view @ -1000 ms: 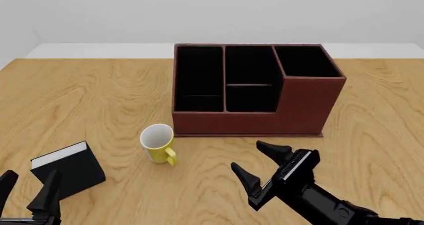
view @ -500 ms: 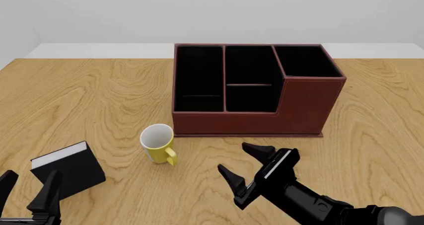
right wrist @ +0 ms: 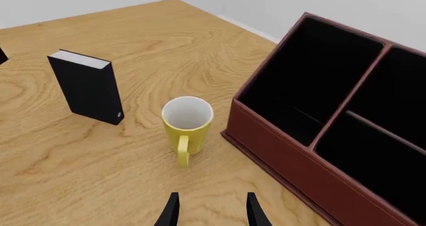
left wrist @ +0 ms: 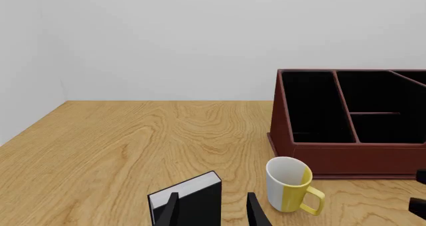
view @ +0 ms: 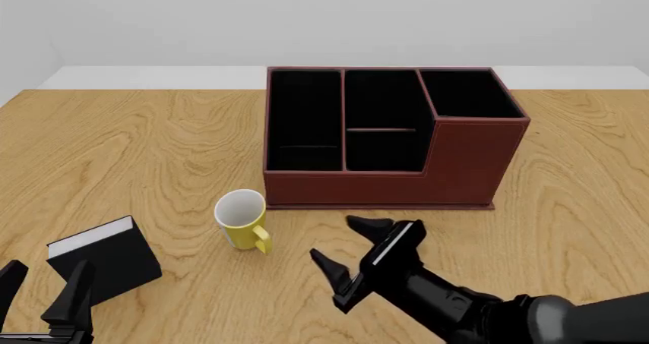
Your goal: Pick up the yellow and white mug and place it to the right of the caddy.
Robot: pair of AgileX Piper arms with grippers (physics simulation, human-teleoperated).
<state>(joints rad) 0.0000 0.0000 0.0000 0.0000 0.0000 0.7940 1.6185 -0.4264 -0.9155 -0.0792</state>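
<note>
The caddy (view: 390, 135) stands on the table (view: 152, 146) at about 12 o'clock from the grippers. Its black-lined compartments show nothing inside: one long bay at its 9 o'clock end, a middle bay split by a crossbar, and the taller section at its 3 o'clock end. The mug (view: 242, 219) stands upright on the table just off the caddy's near left corner, close to it but apart. Its white inside is bare, and its handle (view: 261, 239) points toward 5 o'clock, at the near edge.

The right gripper (view: 347, 254) has its fingers spread wide and holds nothing. It hovers at 4 o'clock from the mug, near it but apart, with one fingertip (view: 363, 224) toward the caddy and the other nearer the mug. The right wrist view looks down over the fingertips (right wrist: 171, 211) at the mug (right wrist: 187, 124), whose handle faces them.

The right arm (view: 476, 314) comes in low from 5 o'clock, slanting toward the mug.

The left gripper (view: 45, 291) sits at 7 o'clock, fingers apart and empty, just beside the upright black book (view: 105, 257).
</note>
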